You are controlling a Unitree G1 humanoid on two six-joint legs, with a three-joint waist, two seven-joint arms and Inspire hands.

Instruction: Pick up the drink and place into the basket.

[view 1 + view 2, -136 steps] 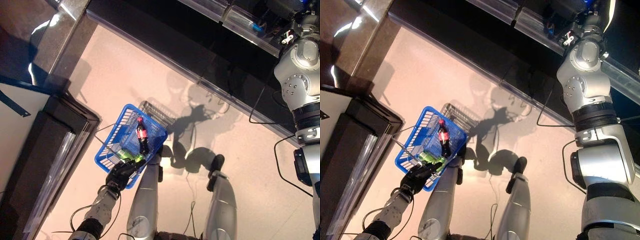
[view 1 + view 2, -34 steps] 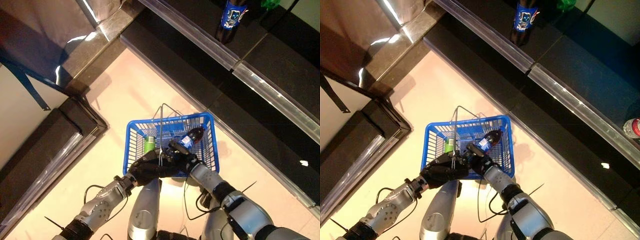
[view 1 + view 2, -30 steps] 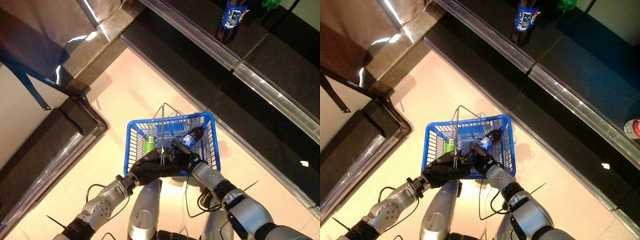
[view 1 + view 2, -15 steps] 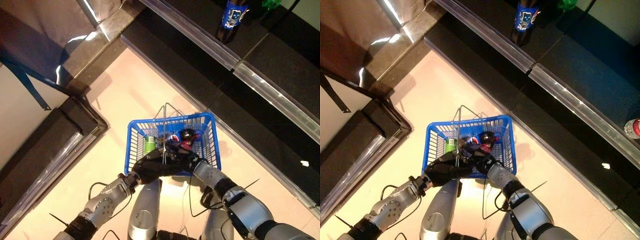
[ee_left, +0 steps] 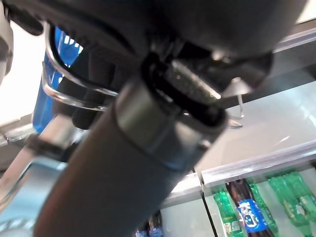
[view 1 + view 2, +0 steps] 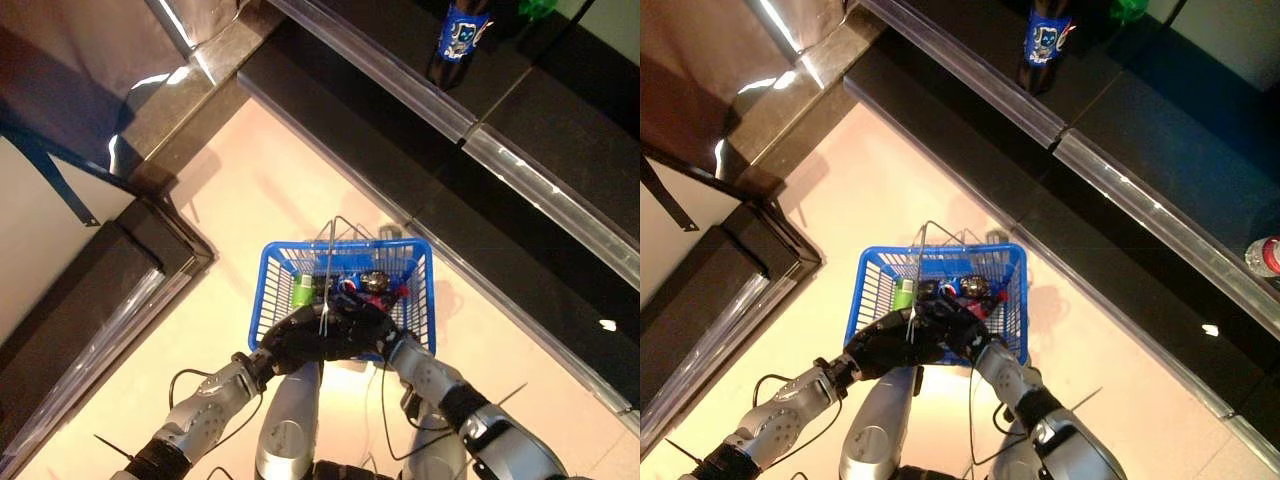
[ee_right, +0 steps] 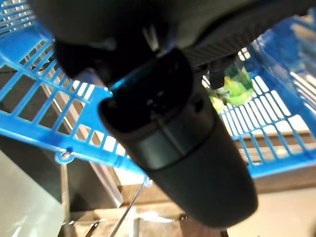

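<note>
Drink [image 6: 362,285]: dark bottle with a blue-and-red label, lying inside the basket toward its far right corner, next to a green bottle [image 6: 301,292] on the left side.
Basket [image 6: 421,290]: blue plastic, open-grid walls, hanging above the pale floor [image 6: 250,180]; wire handles [image 6: 331,240] raised.
Left hand [image 6: 300,340]: at the basket's near rim, fingers curled round a wire handle.
Right hand [image 6: 367,325]: reaching over the near rim, just beside the left hand and close to the drink; whether its fingers hold anything cannot be told.
Shelf [image 6: 560,130]: dark ledge beyond the floor, with one blue-labelled bottle [image 6: 458,35] standing upright on it.
</note>
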